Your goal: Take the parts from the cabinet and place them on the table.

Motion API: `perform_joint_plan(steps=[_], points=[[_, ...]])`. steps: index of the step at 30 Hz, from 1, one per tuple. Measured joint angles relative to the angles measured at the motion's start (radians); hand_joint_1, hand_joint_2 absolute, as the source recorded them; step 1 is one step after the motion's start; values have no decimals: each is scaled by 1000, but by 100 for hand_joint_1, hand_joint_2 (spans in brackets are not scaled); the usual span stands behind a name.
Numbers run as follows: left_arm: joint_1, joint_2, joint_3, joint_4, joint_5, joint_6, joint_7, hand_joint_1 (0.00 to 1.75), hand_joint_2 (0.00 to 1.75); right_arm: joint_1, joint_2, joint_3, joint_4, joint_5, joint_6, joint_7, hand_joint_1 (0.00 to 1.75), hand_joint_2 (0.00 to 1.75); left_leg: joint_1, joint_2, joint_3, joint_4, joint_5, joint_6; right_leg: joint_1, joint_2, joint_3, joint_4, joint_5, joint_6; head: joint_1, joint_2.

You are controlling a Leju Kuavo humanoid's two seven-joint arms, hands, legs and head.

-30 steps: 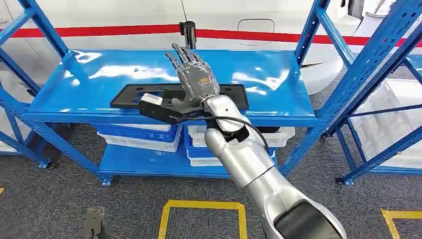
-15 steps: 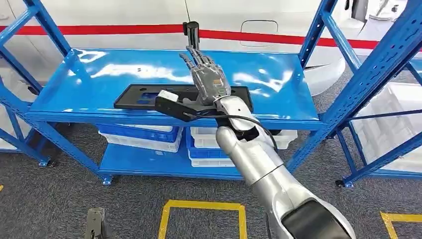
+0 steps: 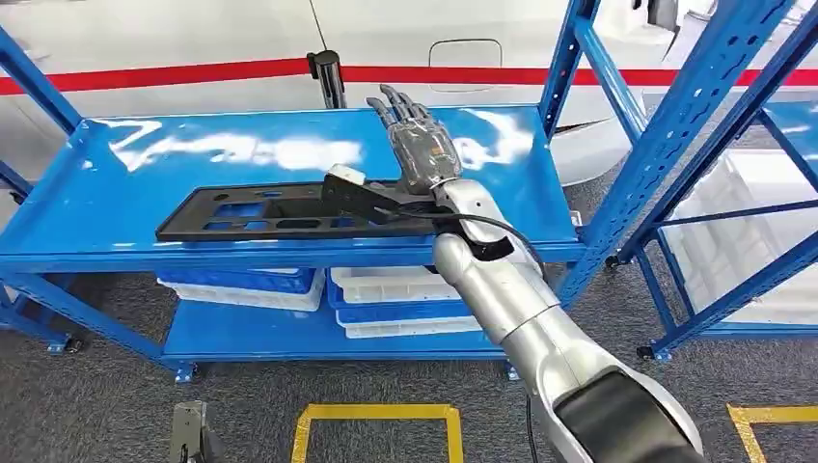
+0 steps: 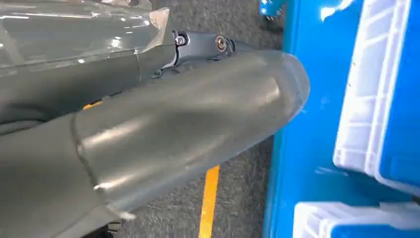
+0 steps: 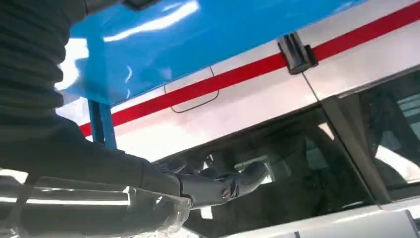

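Camera swung right | right robot hand (image 3: 422, 149) flat, fingers apart, apparently empty | black panel (image 3: 280, 209) on blue shelf (image 3: 145, 183)

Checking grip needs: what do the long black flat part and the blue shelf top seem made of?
Long black flat part: probably moulded plastic, matte, with cut-out slots and no glare. Blue shelf top: likely painted sheet metal, glossy, with bright light reflections. The right hand rests open above the part's end.
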Motion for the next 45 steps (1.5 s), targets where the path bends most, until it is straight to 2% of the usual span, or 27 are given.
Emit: perform_joint_plan(steps=[1,2,3,4,6,9,10,11,13,15,17,18,19,20,23,25,27,29,32,33,34,37,38,40,42,44,45], points=[[-2,0,0,0,3,1,0,0,0,-2,-2,0,5,-8,-7,-2,0,175,-14,-6,33,-105,70,20,1,2,11,-1,-8,1,0,0],[-4,3,0,1,6,2,-1,0,0,-4,-5,0,11,-14,-14,-3,0,175,-30,-14,55,-181,105,43,-1,3,17,-3,-13,0,0,0],[-8,8,-2,2,6,3,-1,0,0,-6,-11,0,20,-19,-20,-3,0,175,-33,-10,77,-189,89,56,8,6,19,-7,-18,7,3,0],[-14,9,-3,2,7,6,-3,0,0,-5,-15,0,26,-21,-21,-3,0,175,-38,-12,86,-207,81,60,-8,7,21,-12,-20,11,-2,0],[-16,10,-4,2,10,8,-3,0,0,-2,-22,0,34,-24,-24,-4,0,175,-41,-13,101,-230,82,68,2,4,30,-2,2,29,-6,0],[-23,9,-6,3,10,8,-3,0,0,-20,-30,0,38,-27,-37,-5,0,175,-28,-7,146,-261,83,67,1,-11,4,55,-35,31,-6,0],[-27,6,-7,3,10,8,-2,0,0,-23,-36,0,40,-29,-41,-5,0,175,-26,-7,148,-261,79,62,-1,-11,-43,130,-63,21,-5,0],[-29,3,-9,4,10,7,0,0,0,-19,-41,0,41,-30,-45,-5,0,175,-25,-7,151,-261,75,58,-6,-12,-94,209,-88,25,-7,0],[-29,0,-15,7,10,8,1,0,0,-3,-53,0,46,-31,-47,-3,0,175,-18,-9,158,-261,65,47,-17,-13,-160,280,-94,47,-6,0],[-29,-2,-19,10,10,8,2,0,0,3,-60,0,50,-32,-47,-2,0,175,-6,-9,171,-258,53,31,-31,-17,-140,180,-27,89,-5,0],[-30,-2,-24,10,12,8,3,0,0,3,-66,0,50,-35,-51,-2,0,175,4,-7,186,-246,34,11,-51,-29,-70,-10,80,131,-4,0],[-33,-1,-24,11,19,8,9,0,0,7,-74,0,51,-42,-53,-2,0,175,2,-8,186,-238,26,0,-39,-31,-78,-10,59,120,-3,0],[-36,-2,-24,13,23,14,24,0,0,8,-74,0,49,-50,-54,-6,0,175,2,-7,177,-232,18,-8,-36,-35,-60,-11,45,85,-1,0],[-35,-2,-24,15,27,29,47,0,0,19,-77,-1,43,-59,-55,-13,0,175,1,-5,178,-230,15,-13,-36,-33,-66,-8,61,68,-7,0],[-32,2,-23,33,52,109,176,0,0,30,-78,-2,18,-95,-56,-34,0,175,11,-6,183,-214,0,-24,-39,-29,-52,-10,58,44,-7,0],[-9,15,-12,64,67,204,339,0,0,52,-79,-1,-35,-131,-57,-42,0,175,14,-5,125,-97,-50,-32,-36,-25,-41,-10,49,30,-8,0],[42,35,12,87,98,251,484,0,0,105,-89,2,-96,-167,-58,-47,0,175,13,-6,31,57,-107,-37,-28,-19,-31,-10,40,17,-10,0],[102,48,38,105,116,260,555,0,0,156,-106,4,-159,-188,-60,-50,0,175,13,-6,-5,72,-88,-31,-20,-9,-23,-10,32,14,-11,0],[144,55,55,116,121,270,576,0,0,182,-122,10,-222,-198,-62,-50,0,175,4,-6,75,-157,54,-4,-14,-6,-13,-11,24,16,-10,0],[143,58,57,120,115,279,599,0,0,185,-126,12,-241,-203,-63,-49,0,175,-3,-6,91,-206,67,5,-10,-9,-10,-11,21,19,-9,0],[142,59,58,125,103,290,636,0,0,191,-130,15,-254,-204,-67,-49,0,175,-8,-9,93,-198,27,6,-6,-9,-11,-12,18,24,-9,0],[146,60,58,134,80,334,797,0,0,262,-158,27,-354,-185,-75,-49,0,175,-12,-14,107,-208,55,24,-5,-12,-1,-16,9,40,-10,0],[153,59,58,136,75,338,840,0,0,297,-172,37,-404,-163,-75,-47,0,175,1,-11,121,-224,71,27,-2,-16,-4,-3,3,43,-9,0],[160,57,58,140,67,340,861,0,0,346,-194,69,-477,-114,-62,-39,0,175,-2,-7,127,-226,70,33,-4,-18,-41,87,-52,38,-5,0],[160,56,58,142,60,335,862,0,0,397,-209,114,-534,-53,-32,-19,0,175,-6,-8,124,-226,69,34,-8,-18,-117,244,-119,32,-6,0],[161,56,57,142,48,321,854,0,0,443,-214,172,-573,-1,-4,-3,0,175,-6,-9,123,-225,69,34,-10,-18,-136,285,-125,44,-5,0],[161,55,56,142,45,315,849,0,0,458,-214,204,-589,15,7,0,0,175,-6,-11,123,-225,69,33,-12,-19,-111,236,-103,54,-5,0]])
